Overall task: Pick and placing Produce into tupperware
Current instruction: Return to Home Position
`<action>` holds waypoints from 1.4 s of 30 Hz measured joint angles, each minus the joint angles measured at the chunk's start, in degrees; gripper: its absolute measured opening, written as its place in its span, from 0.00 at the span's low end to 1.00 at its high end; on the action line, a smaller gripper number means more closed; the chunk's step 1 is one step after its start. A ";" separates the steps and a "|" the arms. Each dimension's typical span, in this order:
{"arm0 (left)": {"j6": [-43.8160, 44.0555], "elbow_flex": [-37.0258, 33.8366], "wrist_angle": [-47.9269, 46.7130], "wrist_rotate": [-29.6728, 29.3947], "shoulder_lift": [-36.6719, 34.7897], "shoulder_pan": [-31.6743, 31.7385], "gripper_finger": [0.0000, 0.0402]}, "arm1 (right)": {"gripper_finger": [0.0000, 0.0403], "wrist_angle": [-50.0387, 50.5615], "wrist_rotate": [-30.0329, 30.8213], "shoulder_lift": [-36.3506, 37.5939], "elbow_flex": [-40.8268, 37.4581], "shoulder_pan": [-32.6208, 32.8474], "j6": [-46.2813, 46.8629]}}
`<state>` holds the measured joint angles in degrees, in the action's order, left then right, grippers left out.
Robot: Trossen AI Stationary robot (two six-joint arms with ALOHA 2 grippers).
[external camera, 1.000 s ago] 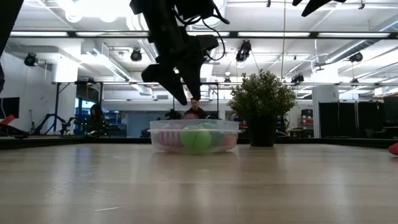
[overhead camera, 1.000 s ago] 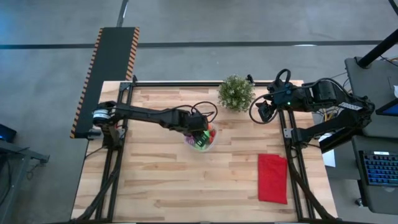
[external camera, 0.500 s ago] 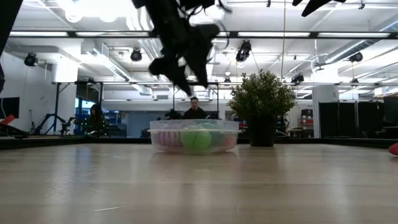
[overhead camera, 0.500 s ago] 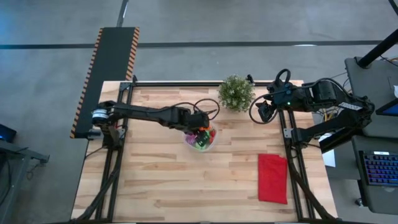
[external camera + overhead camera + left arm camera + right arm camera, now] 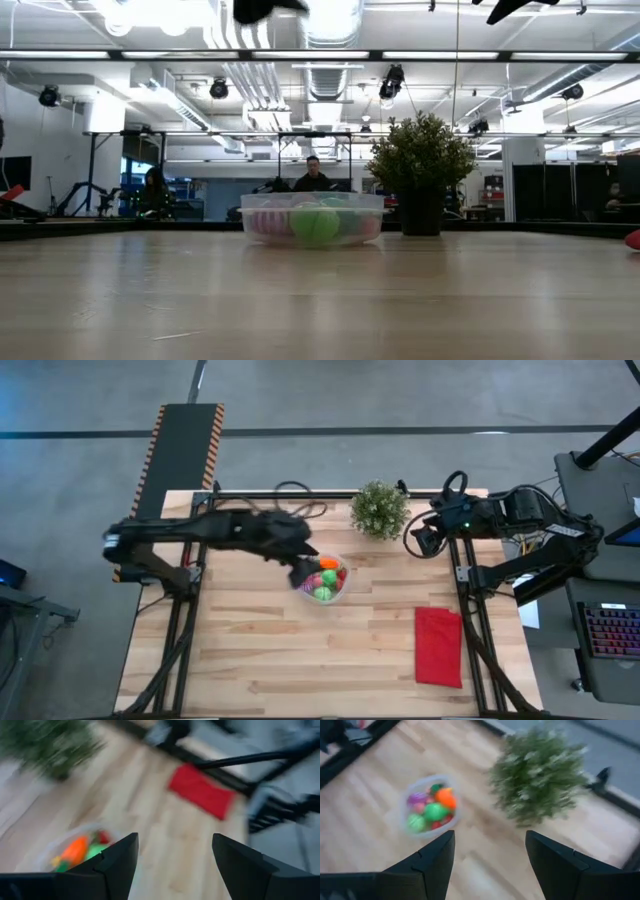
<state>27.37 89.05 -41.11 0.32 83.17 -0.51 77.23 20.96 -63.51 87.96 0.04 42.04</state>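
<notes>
High view. Near the middle of the wooden table (image 5: 250, 660): a round clear bowl (image 5: 341, 596), filled with toy produce (image 5: 322, 593) in orange, green, pink and red. At the bowl's 9 o'clock, just at its rim: the left gripper (image 5: 302, 572), on an arm stretched in from the table's 9 o'clock edge. At the bowl's 1 o'clock, by the far edge: a potted plant (image 5: 379, 509). At the plant's 3 o'clock, near it but apart: the right gripper (image 5: 421, 540), by the table's 2 o'clock corner. At the bowl's 4 o'clock, well apart: a flat red cloth (image 5: 438, 646).

Low view. Bowl standing flat on the table, with a green piece against the front wall and pink ones beside it. Plant at the bowl's 3 o'clock. In the room behind, just above the rim: a person (image 5: 313, 176). Only dark bits of the arms at the top edge; no fingers to be told here.

Left wrist view. Two dark fingers (image 5: 117, 862) spread wide, nothing between them. Beyond: the bowl with orange, green and red pieces, the red cloth farther off.

Right wrist view. Fingers (image 5: 434, 860) likewise wide apart and empty. Beyond: the bowl with purple, orange, green and red pieces inside, the plant just beside it.
</notes>
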 joint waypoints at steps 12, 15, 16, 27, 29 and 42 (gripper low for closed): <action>-8.66 -20.15 31.16 11.09 -16.29 -5.38 0.60 | 0.58 -26.94 -16.66 0.58 -3.92 4.46 -16.82; -6.58 -29.42 40.29 13.21 -19.33 -5.20 0.60 | 0.58 -33.44 -20.35 1.41 -8.68 4.46 -18.13; -5.78 -32.25 43.48 14.13 -20.39 -5.18 0.60 | 0.58 -35.54 -21.14 2.15 -10.58 4.40 -18.54; -7.45 -51.19 53.58 14.89 -42.20 -3.60 0.60 | 0.58 -45.36 -21.37 23.38 -27.49 1.70 -19.35; -8.84 -53.51 53.56 14.44 -46.77 -3.23 0.60 | 0.58 -48.94 -21.32 27.66 -30.58 1.70 -20.89; -11.38 -69.17 54.26 9.21 -70.59 -2.80 0.60 | 0.58 -56.41 -19.28 49.51 -48.38 1.69 -25.40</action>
<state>15.99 19.88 13.15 9.53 12.57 -3.31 20.81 1.68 -14.00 39.58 1.72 16.65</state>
